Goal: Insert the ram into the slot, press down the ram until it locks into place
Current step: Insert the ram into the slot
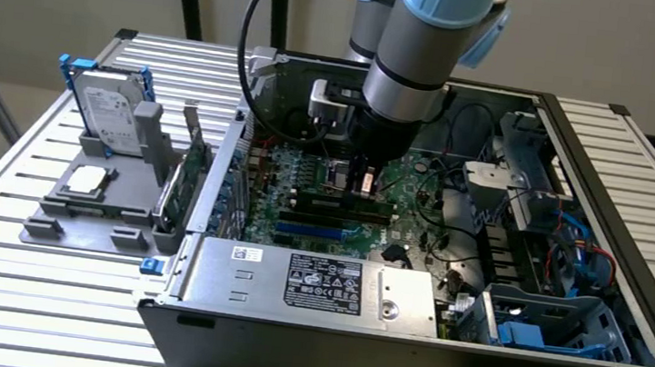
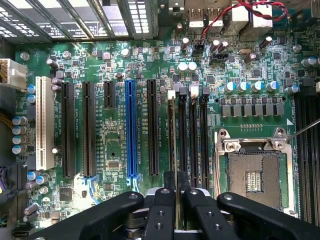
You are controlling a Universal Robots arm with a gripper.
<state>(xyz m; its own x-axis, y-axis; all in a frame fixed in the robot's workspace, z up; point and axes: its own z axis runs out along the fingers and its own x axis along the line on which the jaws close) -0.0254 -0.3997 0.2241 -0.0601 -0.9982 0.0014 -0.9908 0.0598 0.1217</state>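
My gripper (image 2: 178, 192) reaches down into the open computer case (image 1: 620, 178), over the motherboard. Its two black fingers (image 2: 164, 205) stand close together, shut on the ram (image 2: 173, 140). The ram shows edge-on as a thin brownish-green strip. It runs along the outermost of several parallel black memory slots (image 2: 194, 140), on the side nearer the blue slot. I cannot tell whether its lower edge sits in that slot or hovers just above it. In the exterior view the gripper (image 1: 365, 176) holds the ram (image 1: 366, 183) upright above the slots (image 1: 343, 207).
A blue slot (image 2: 130, 130), black expansion slots (image 2: 68, 130) and a white slot (image 2: 44, 122) lie beside the memory slots. The CPU socket (image 2: 255, 172) is on the other side. A power supply (image 1: 305, 282) fills the case's front; a grey fixture with a hard drive (image 1: 109, 115) stands outside.
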